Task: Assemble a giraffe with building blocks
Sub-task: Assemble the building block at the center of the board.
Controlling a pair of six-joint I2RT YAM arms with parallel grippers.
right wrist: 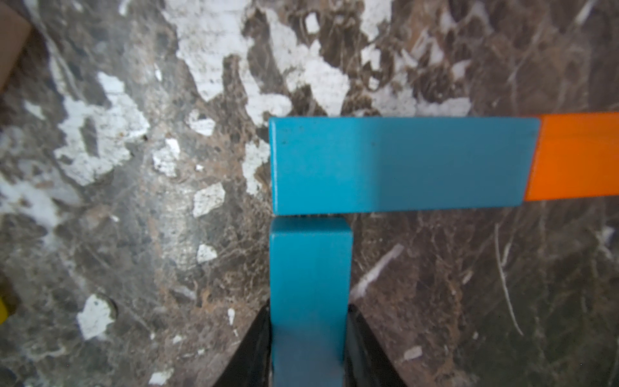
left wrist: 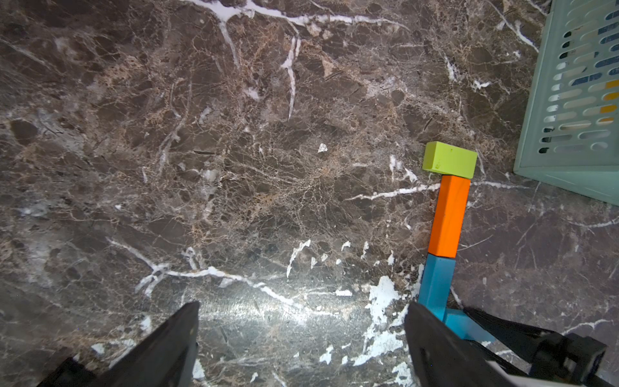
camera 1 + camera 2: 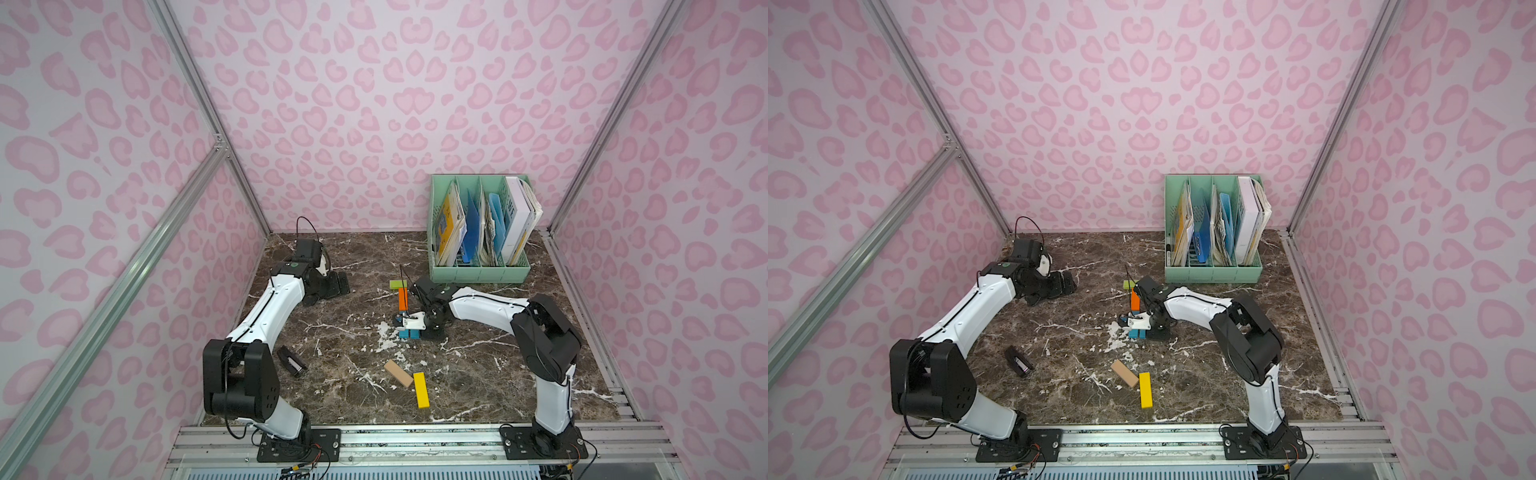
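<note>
1. Right jaws clench the teal body block's point(image 1: 310, 295) long sides; it sits just beside the teal neck block point(image 1: 398, 164), which adjoins the orange block point(image 1: 576, 157).
2. Left jaws gape empty, away from the orange block.
3. Seemingly light, rigid, slick: grip mid-length.

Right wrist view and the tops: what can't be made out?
- Right wrist view: tan block and yellow block cut off by the edge, blurred.
- Both top views: blue body block mostly hidden under the right gripper.
- Both top views: black object too small to identify.
</note>
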